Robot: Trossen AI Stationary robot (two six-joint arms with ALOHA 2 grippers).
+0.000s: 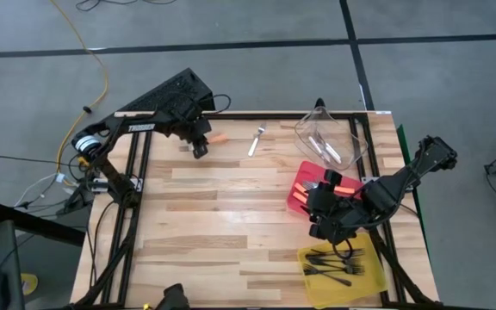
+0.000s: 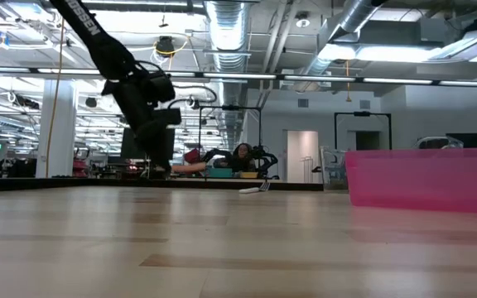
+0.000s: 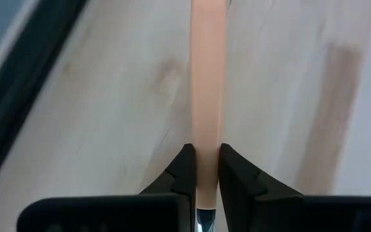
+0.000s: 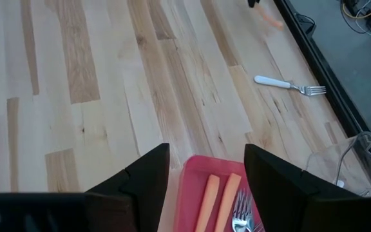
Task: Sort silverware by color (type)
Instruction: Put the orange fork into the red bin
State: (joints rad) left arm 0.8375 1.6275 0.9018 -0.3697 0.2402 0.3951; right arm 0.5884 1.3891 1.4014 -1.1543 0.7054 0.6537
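Between the fingers of the left hand (image 3: 205, 183), clenched on it, is an orange-handled fork (image 3: 208, 84), held above the worktop (image 3: 282, 96); so narrow a pinch could let it pivot or slip while carried.

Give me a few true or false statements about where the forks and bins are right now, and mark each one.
1. The left tool is shut on the orange-handled fork. True.
2. The black forks lie in the red bin. False: they lie in the yellow bin.
3. A pale fork lies loose on the table. True.
4. The right tool grips a fork. False: it is open and empty, over the red bin.
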